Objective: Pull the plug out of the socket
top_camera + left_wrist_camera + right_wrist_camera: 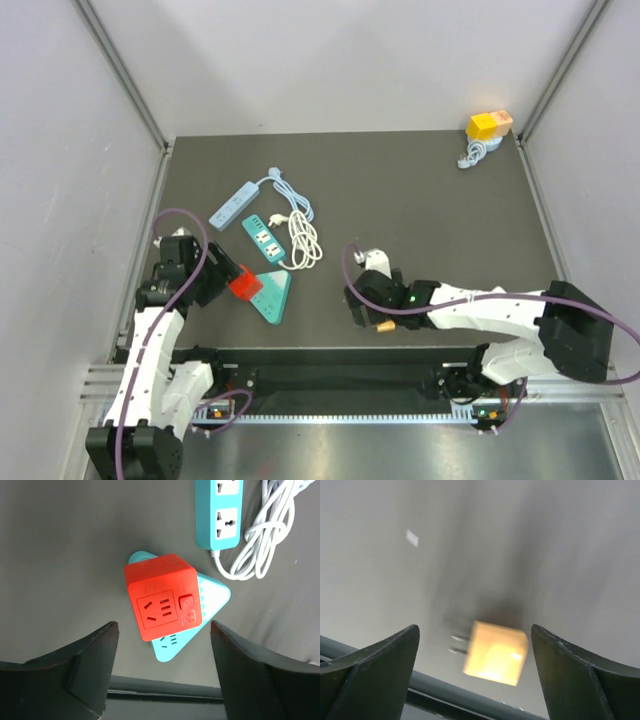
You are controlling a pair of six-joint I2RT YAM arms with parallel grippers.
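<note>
Right end effector [474, 627], fingers spread wide and empty, hovers over the yellow plug [495, 652], which lies free with prongs bare at the table's [420, 210] near edge. Left end effector [164, 630], likewise open, hangs above a red cube adapter [162, 595] seated on a teal triangular socket [212, 592]. Two power strips [263, 237] lie farther back.

Our left gripper [164, 629] hangs with jaws wide apart at the bottom edge. At mid-frame a red cube socket [162, 595] sits on a teal triangular strip [216, 592].

Overhead wide; wrist cams close, down; share table [420, 200].
</note>
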